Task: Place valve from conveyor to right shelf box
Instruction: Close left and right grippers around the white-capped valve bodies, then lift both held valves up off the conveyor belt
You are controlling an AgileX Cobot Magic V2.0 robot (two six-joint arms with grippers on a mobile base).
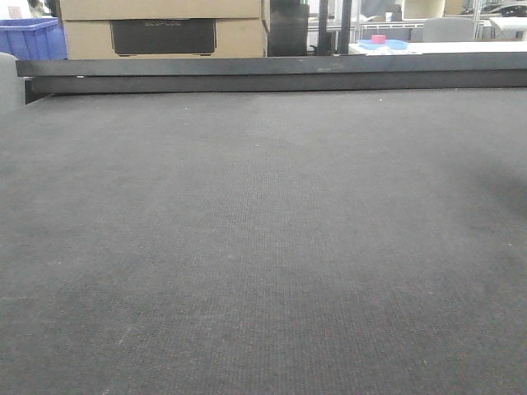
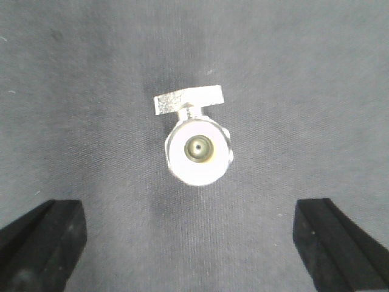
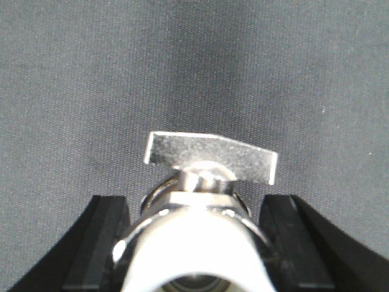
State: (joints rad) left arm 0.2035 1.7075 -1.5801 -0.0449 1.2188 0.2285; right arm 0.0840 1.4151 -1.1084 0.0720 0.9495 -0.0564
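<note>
The dark grey woven conveyor (image 1: 263, 239) fills the front view, edged at the back by a black rail (image 1: 272, 72); no valve or gripper shows there. In the left wrist view a silver valve (image 2: 198, 149) with a flat T-handle stands on the belt (image 2: 316, 91). My left gripper (image 2: 189, 213) hangs above it, open wide and empty, with the valve just beyond the fingertips (image 2: 58, 225). In the right wrist view my right gripper (image 3: 196, 207) is shut on a silver valve (image 3: 197, 237). Its black fingers (image 3: 106, 237) press both sides and its T-handle (image 3: 209, 157) points away.
Beyond the rail stand cardboard boxes (image 1: 165, 29), a blue crate (image 1: 29, 37) at the far left, and a white table with a blue dish and a pink object (image 1: 379, 41) at the far right.
</note>
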